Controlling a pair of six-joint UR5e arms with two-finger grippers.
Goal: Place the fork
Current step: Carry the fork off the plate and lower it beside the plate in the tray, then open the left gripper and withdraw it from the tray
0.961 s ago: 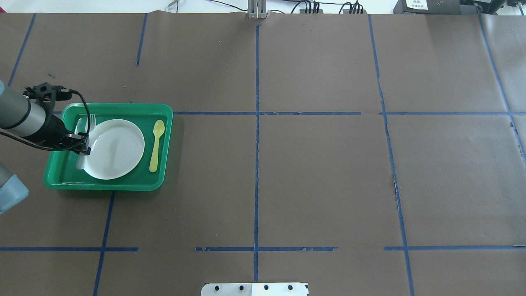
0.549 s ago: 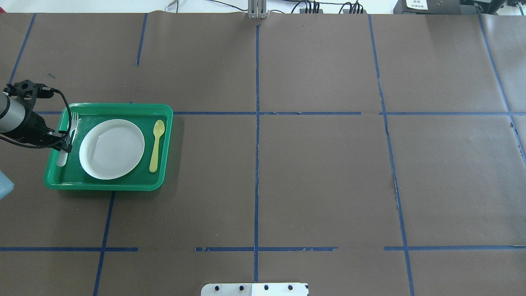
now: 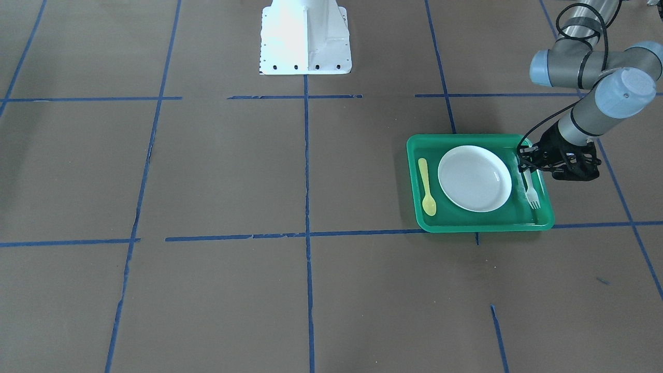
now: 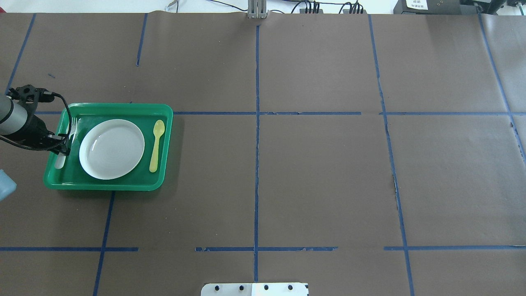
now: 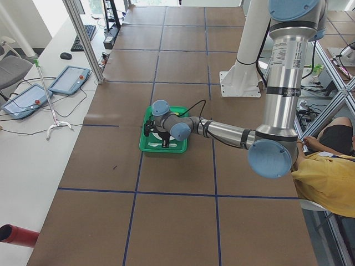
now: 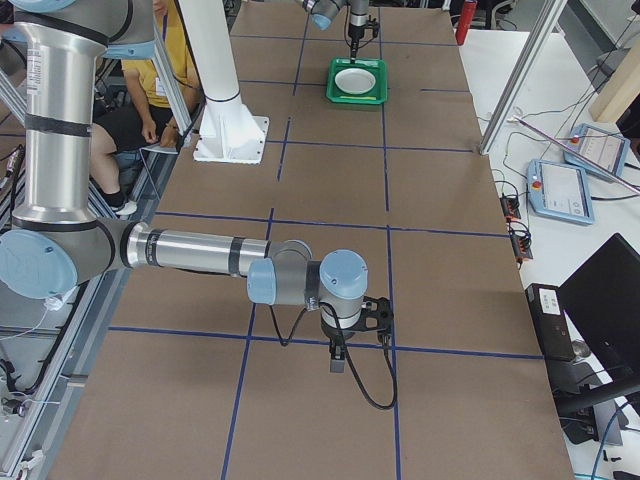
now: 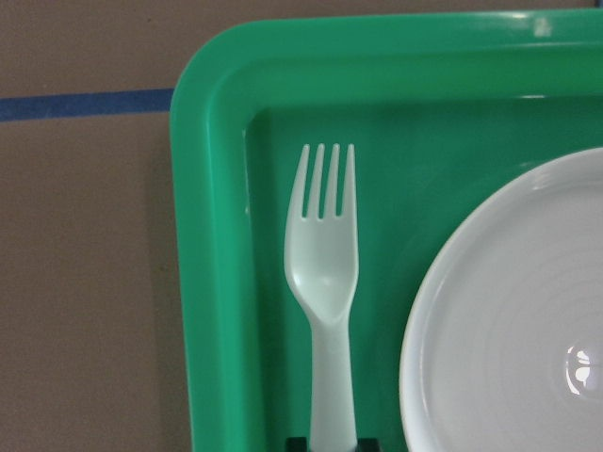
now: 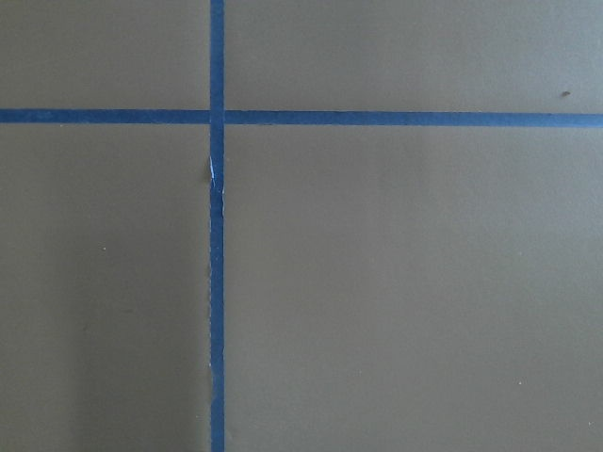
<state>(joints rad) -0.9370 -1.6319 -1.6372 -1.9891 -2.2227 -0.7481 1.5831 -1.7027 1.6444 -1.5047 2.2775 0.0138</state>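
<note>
The left tool clamps the fork by its handle, tines projecting forward.

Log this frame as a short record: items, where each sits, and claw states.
tray: green, holds everything
plate: white, tray centre
fork: left of plate, tines away from robot
spoon: yellow, right of plate
left claw: closed on fork handle
right claw: over bare table, state unclear
</note>
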